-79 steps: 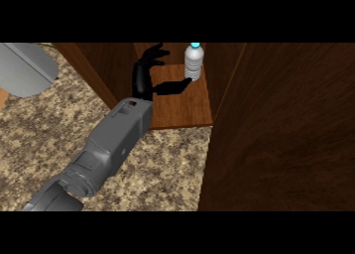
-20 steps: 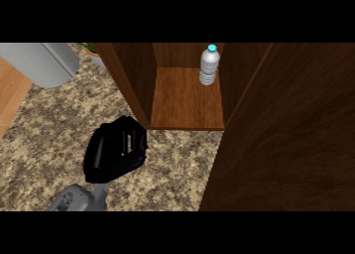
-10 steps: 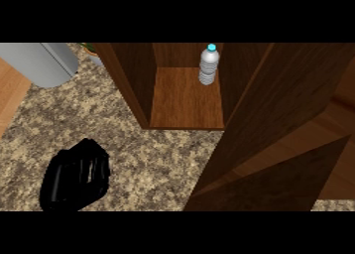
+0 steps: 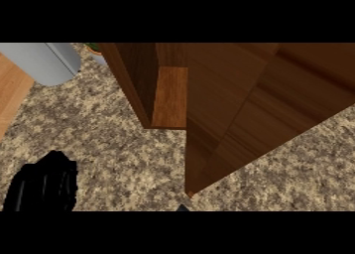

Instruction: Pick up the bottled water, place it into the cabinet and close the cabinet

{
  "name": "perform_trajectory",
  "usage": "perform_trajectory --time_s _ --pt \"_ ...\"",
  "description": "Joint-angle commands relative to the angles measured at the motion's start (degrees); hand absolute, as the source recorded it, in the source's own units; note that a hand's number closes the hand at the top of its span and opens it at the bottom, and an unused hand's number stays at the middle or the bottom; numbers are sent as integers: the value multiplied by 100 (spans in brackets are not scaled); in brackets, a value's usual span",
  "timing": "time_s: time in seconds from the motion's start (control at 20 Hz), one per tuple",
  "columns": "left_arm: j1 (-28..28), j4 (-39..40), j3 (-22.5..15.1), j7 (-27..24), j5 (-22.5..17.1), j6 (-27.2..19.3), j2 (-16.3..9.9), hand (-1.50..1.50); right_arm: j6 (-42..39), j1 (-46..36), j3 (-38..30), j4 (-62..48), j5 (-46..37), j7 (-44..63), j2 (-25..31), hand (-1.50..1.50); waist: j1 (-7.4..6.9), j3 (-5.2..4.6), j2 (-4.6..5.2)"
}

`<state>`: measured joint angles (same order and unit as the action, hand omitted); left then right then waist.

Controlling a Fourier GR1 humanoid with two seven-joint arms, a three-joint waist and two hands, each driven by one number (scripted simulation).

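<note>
The wooden cabinet [image 4: 134,79] stands at the back of the speckled counter [image 4: 100,144]. Its door [image 4: 261,114] is still well open and hides about the right half of the opening. About the left half of the cabinet's shelf [image 4: 170,96] still shows. The bottled water is hidden behind the door. My left hand [image 4: 41,186] lies low at the lower left over the counter, away from the cabinet, with relaxed fingers and nothing in it. My right hand does not show. A small dark sliver [image 4: 182,208] sits at the lower edge under the door's corner; I cannot tell what it is.
A grey rounded appliance [image 4: 40,62] stands at the back left, with a bit of green plant [image 4: 93,47] beside it. A light wooden surface [image 4: 1,99] runs beyond the counter's left edge. The door's lower corner [image 4: 189,192] overhangs the counter's middle.
The door has swung further left and now covers the bottle and about half of the shelf. My left hand stays low at the lower left. The view has not shifted.
</note>
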<state>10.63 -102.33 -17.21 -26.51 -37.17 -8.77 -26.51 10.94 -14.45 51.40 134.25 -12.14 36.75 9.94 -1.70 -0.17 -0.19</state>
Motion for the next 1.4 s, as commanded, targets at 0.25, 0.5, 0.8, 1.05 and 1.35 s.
perform_trajectory --time_s 0.25,0.5,0.8,1.05,1.35 --pt "471 -32 535 -246 -301 697 -381 150 1035 -1528 -625 -1750 196 31 -941 150 -128 -2 51" --pt "756 -178 666 -248 -295 880 -538 150 1470 -2632 -1511 -2826 1224 -33 -973 150 -136 8 54" --pt "1111 -254 1001 -304 -571 1397 -720 150 617 -2862 -2436 -4559 2623 -1318 -990 150 -137 17 84" --pt "1218 -316 1211 -301 -602 1479 -680 150 -662 -3362 -3443 -6020 2903 -1880 -890 150 -53 18 73" --pt "987 -63 1209 -158 -551 1484 -591 150 -1171 -3832 -4045 -6852 3038 -2263 -532 150 -20 17 86"
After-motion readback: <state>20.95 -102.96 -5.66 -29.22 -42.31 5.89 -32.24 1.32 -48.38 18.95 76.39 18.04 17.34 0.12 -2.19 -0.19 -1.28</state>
